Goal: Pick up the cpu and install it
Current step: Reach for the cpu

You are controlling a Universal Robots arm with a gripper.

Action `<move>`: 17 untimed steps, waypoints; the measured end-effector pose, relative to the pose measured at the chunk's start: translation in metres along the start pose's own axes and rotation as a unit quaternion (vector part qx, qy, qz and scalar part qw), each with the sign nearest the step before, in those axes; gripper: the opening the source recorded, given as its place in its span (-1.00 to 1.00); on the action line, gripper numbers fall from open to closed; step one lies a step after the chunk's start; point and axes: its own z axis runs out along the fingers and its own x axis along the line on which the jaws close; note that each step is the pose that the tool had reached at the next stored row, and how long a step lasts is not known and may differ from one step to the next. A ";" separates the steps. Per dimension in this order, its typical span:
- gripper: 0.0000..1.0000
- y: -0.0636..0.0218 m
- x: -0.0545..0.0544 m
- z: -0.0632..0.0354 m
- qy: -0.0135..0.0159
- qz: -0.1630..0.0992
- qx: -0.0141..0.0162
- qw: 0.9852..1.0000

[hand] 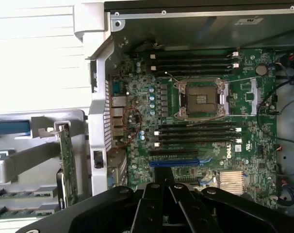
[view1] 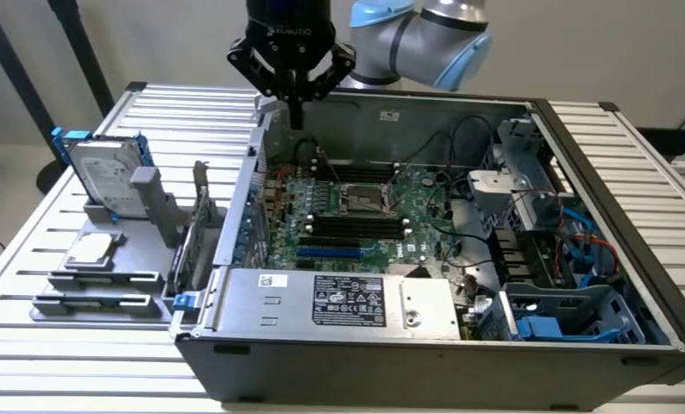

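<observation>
**Claw shut and empty over the case; cpu on its holder**

Exterior view: The claw [view1: 297,110] is seen above the far rim of the open computer case [view1: 435,366], fingers closed together, nothing gripped. The cpu [view1: 91,249] is noted flat on a grey holder block [view1: 101,280] on the bench [view1: 32,345], toward the exterior view's left, well apart from the claw. A hard drive [view1: 103,177] in a blue frame stands just behind it. An upright card [view1: 201,220] and the case wall lie between cpu and socket [view1: 363,200].

Wrist view: The closed claw [hand: 165,194] is seen over the motherboard [hand: 137,121]. The socket [hand: 201,98] is seen uncovered, flanked by memory slots [hand: 195,133]. A green card [hand: 67,165] stands outside the case wall [hand: 101,111].
</observation>
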 end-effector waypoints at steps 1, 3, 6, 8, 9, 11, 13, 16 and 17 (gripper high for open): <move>-0.79 -0.0003 0.005 0.0007 0.000 0.000 0.000 1.000; -0.79 -0.0007 0.014 0.0018 0.000 0.000 0.000 1.000; -0.79 -0.0011 0.028 0.0037 0.001 0.000 0.000 1.000; -0.79 -0.0009 0.037 0.0049 0.002 0.000 0.000 1.000; -0.79 -0.0007 0.041 0.0054 0.002 0.000 0.000 1.000; -0.79 -0.0001 0.050 0.0063 0.002 0.000 0.000 1.000; -0.79 0.0006 0.060 0.0072 0.002 0.000 0.000 1.000; -0.79 0.0034 0.073 0.0098 0.002 0.000 0.000 1.000; -0.79 0.0052 0.078 0.0112 0.002 0.000 0.000 1.000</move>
